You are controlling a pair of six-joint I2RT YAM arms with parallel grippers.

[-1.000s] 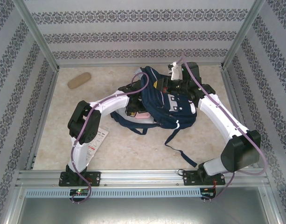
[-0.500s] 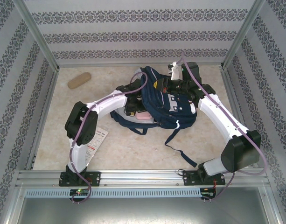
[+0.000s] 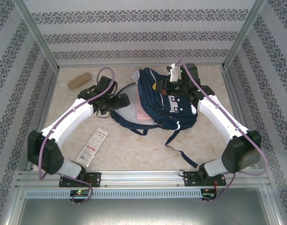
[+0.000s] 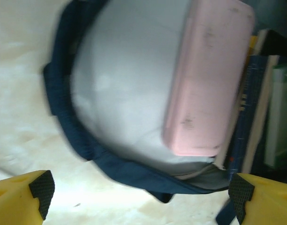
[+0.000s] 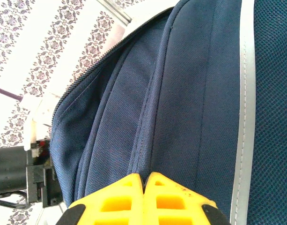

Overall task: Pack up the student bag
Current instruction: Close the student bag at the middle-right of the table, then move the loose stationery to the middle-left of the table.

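The large navy-blue fabric backpack is being clamped by the right gripper, while the left gripper, jaws apart, is moving quickly just left of its mouth

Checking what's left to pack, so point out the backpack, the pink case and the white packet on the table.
backpack [image 3: 150, 93]: top view, navy fabric beside the opening.
pink case [image 4: 206, 79]: left wrist view, middle of its flat face.
white packet [image 3: 92, 146]: top view, middle of the packet.
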